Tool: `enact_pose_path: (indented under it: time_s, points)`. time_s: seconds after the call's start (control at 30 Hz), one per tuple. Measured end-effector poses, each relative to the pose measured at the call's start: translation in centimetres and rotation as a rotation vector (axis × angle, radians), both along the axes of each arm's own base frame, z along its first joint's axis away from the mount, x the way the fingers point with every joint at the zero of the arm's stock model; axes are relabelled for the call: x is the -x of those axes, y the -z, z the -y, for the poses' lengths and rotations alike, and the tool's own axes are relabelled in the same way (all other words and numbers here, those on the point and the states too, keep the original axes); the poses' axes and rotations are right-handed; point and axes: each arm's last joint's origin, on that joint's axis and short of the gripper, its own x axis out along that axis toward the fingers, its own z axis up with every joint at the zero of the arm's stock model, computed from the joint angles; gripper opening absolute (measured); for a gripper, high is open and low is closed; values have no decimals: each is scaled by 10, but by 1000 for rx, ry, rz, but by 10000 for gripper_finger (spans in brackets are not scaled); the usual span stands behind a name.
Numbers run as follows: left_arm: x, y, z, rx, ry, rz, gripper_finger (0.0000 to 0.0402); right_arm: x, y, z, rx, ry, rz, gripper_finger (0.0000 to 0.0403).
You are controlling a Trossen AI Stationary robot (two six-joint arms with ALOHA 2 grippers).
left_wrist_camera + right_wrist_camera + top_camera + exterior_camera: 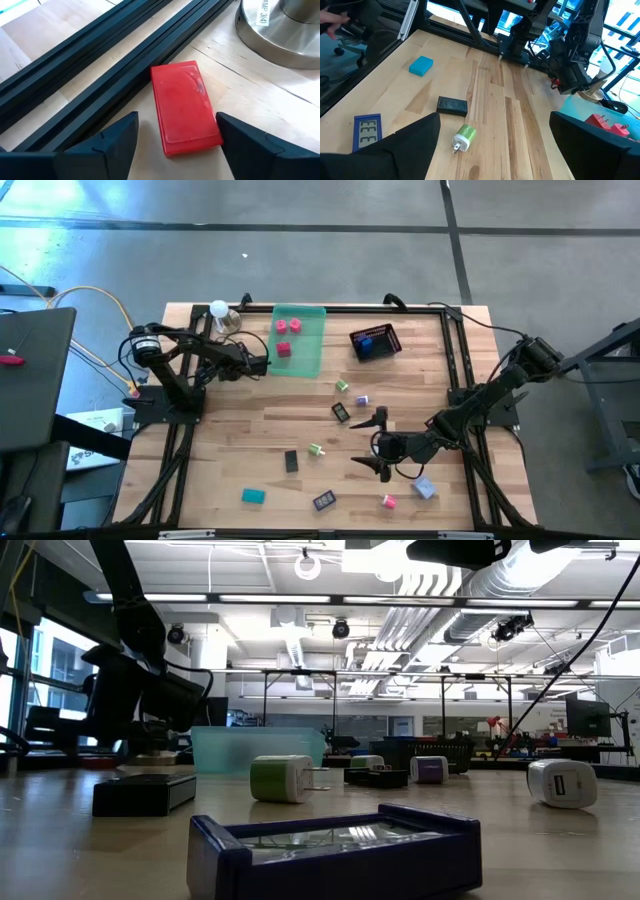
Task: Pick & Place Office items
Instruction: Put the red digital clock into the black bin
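While three red pieces [287, 335] lie in the green tray [312, 358], many litter the bench [240, 450]; left claw [175, 137] straddles a red block [184, 106] unclosed, right claw [376, 442] gapes wide, empty.

Bright ceiling strip lights [330, 597] flood the room evenly, shadows on the wooden table [300, 430] stay soft, and the nearest blue case [335, 850] looks blurred.
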Motion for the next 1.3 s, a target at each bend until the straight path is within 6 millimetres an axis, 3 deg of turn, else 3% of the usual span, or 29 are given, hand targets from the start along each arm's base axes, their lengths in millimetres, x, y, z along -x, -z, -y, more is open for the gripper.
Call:
enact_pose_path:
  time_s: [0.57,0.77,1.3]
  points:
    - [-2,0,1,26,56,-33,155,0,0,0,1,0,0,365]
    - [-3,0,3,38,86,-49,151,0,0,0,1,1,0,365]
    - [-5,-27,57,-15,306,-56,155,0,0,0,-2,4,-2,365]
